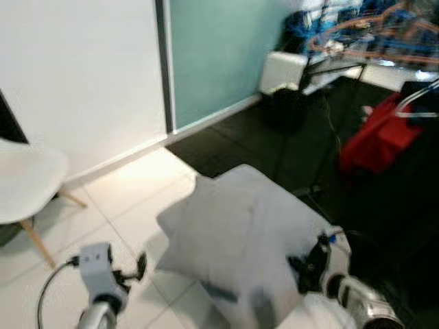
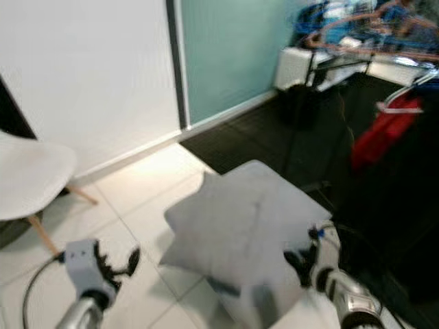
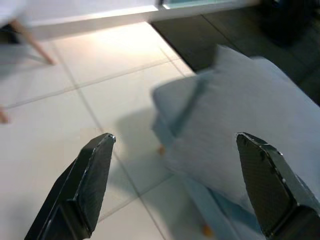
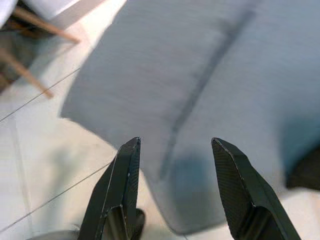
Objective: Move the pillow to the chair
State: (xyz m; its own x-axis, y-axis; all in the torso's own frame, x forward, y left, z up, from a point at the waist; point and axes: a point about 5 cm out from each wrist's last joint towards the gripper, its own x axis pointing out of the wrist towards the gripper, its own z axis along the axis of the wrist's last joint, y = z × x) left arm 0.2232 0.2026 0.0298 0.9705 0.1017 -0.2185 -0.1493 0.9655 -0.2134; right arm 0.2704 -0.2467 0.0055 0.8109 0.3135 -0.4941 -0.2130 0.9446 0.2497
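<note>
1. Presently, the grey pillow (image 1: 240, 236) sits low and central in the head views, above the white tile floor (image 1: 130, 199), between the two arms; what bears it is hidden under its own bulk, and its near edge is blurred.
2. The left gripper (image 3: 175, 187) hangs to the pillow's left, fingers spread wide with nothing between them; in the left wrist view the pillow's corner lies beyond the gap, apart from the fingertips (image 3: 102, 150).
3. The right gripper (image 4: 172, 182) is at the pillow's right edge, fingers parted; the right wrist view looks down over the pillow's seam, but whether either finger touches the fabric cannot be told.
4. The white chair (image 1: 24, 181) stands at the far left by the white wall (image 1: 82, 68), well apart from the pillow; it is cut off by the frame, showing part of the seat and wooden legs.
5. A red object (image 1: 381, 140) and a bunch of clothes hangers at upper right are too blurred to identify further.
</note>
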